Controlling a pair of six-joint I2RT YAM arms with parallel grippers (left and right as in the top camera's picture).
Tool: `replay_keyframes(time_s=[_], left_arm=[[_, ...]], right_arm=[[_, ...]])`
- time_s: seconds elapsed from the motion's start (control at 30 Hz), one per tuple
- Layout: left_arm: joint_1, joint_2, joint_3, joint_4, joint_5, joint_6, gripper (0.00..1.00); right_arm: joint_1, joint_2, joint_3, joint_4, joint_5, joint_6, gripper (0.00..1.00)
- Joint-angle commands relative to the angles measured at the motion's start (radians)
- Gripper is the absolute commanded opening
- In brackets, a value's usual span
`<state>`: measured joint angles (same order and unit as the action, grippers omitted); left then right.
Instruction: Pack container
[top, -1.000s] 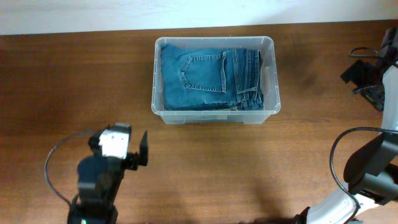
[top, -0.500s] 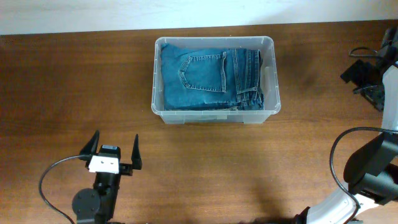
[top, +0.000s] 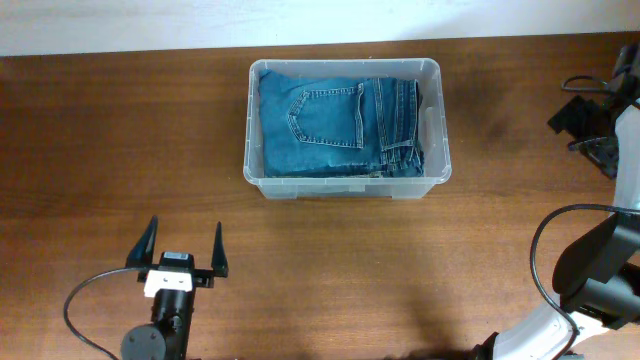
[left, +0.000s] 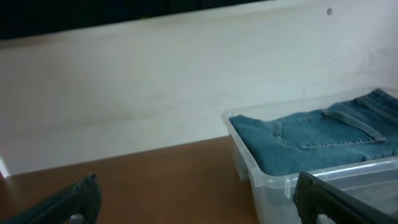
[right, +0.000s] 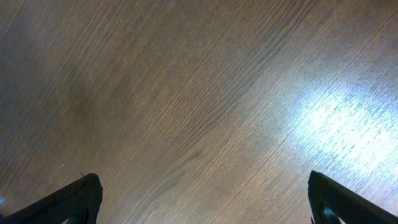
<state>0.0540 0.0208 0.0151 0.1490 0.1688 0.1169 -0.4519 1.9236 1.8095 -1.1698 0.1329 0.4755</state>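
Container seated at far centre of table, folded jeans lying inside. Left gripper spread wide, empty, near front edge, well apart from container. Right gripper likewise wide, empty, above table

free: tabletop left, right, front of container | blocked: folded jeans cover container floor

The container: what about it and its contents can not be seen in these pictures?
1. Overhead: the jeans cover the floor of the container, so anything under them is hidden.
2. Left wrist: the container's right end is cut off by the frame edge and partly behind a dark, blurred finger.
3. Right wrist: only the table and two finger tips show; no container.
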Motion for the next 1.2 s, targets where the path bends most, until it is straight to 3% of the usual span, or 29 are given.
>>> replay_keyframes(time_s=[0.0,0.2,1.17], left_arm=[[0.008,-0.016,-0.006,-0.032,-0.009,0.016,0.99],[0.008,-0.016,-0.006,-0.229,-0.037,0.015,0.99],[0.008,-0.015,-0.006,-0.217,-0.038,0.012,0.99]], right_arm=[[0.000,-0.002,-0.002,0.000,0.010,0.012,0.98],[0.000,-0.002,-0.002,0.000,0.010,0.012,0.98],[0.000,-0.002,-0.002,0.000,0.010,0.012,0.98]])
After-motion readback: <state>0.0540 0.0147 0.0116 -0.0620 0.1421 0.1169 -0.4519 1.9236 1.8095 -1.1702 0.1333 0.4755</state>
